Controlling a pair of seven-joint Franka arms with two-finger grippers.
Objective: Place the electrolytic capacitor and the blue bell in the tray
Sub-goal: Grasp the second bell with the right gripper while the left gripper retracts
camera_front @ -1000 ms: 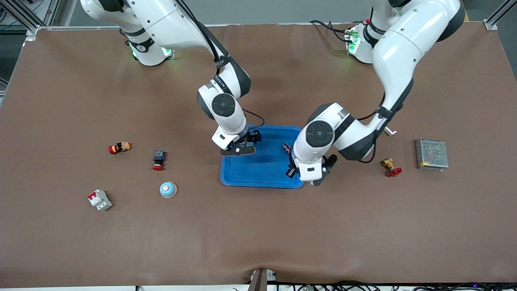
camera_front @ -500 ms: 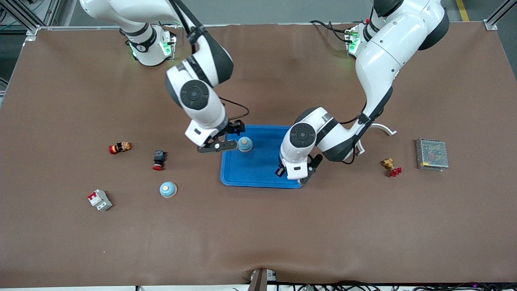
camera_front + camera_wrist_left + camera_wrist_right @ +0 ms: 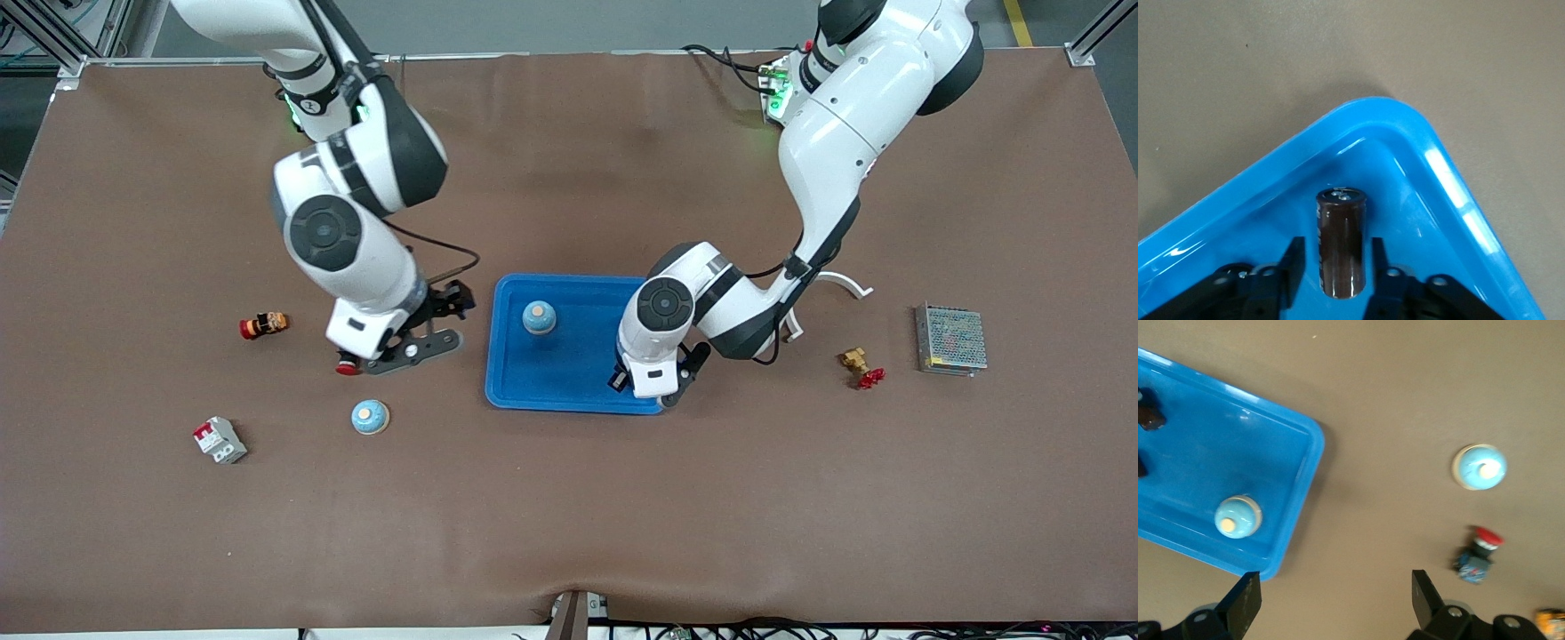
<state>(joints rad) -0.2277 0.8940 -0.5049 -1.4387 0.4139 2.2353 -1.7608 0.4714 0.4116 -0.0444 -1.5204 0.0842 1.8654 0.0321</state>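
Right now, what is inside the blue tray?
A blue bell stands in the tray. A dark capacitor lies in one corner between the left hand's fingers, hidden under it from the front.

A brown mat (image 3: pixel 569 498) is covering the whole table, aluminium frame posts (image 3: pixel 53 40) are standing at its corners, grey floor showing past them.
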